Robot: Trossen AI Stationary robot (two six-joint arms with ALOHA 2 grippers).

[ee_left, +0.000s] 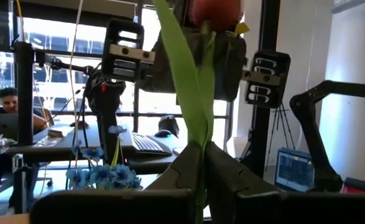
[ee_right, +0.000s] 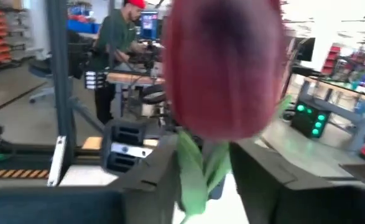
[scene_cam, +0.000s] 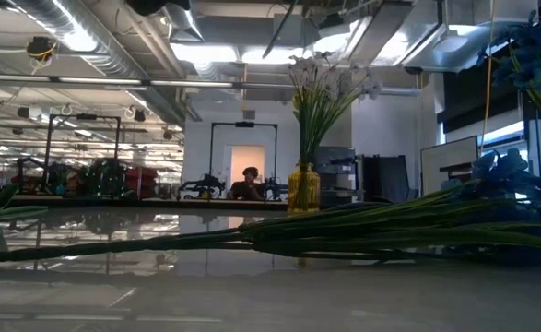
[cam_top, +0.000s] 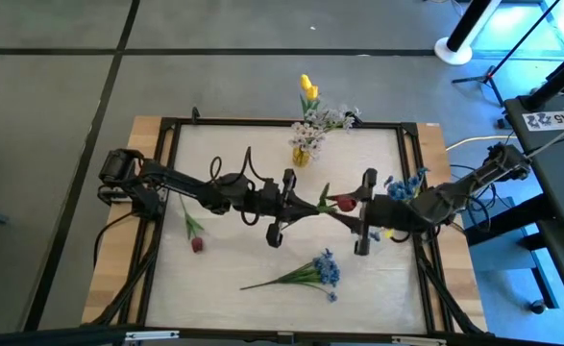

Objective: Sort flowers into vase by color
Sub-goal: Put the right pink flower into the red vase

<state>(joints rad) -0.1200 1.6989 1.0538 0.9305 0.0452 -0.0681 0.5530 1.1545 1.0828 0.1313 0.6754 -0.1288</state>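
High view: both arms meet over the middle of the table (cam_top: 157, 135). The left gripper (cam_top: 283, 207) and the right gripper (cam_top: 363, 211) face each other with a red tulip (cam_top: 344, 203) held in the air between them, its green leaf toward the left arm. A second red tulip (cam_top: 196, 244) lies near the left edge, a blue cluster (cam_top: 325, 270) with a long stem lies near the front, and another blue cluster (cam_top: 404, 183) sits by the right arm. The vase (cam_top: 302, 155) at the back holds white sprigs (cam_top: 307, 133).

Low view: the vase (scene_cam: 302, 189) is small, yellow glass and narrow-mouthed, so it looks easy to tip. The stems (scene_cam: 362, 229) lying on the glossy top are long, thin and smooth plastic.

Left wrist view: the left gripper (ee_left: 202, 163) is clamped on the tulip's stem (ee_left: 201, 180) just under the leaf (ee_left: 185, 74). The stem looks light and bendy, so a grip low on it lets the bud (ee_left: 214, 11) sway; the firm stem is the place to hold, not the soft leaf or petals.

Right wrist view: the bud (ee_right: 229, 68) fills the frame, matte and cloth-like. The right gripper (ee_right: 198, 186) has its fingers spread either side of the stem, gripping nothing.
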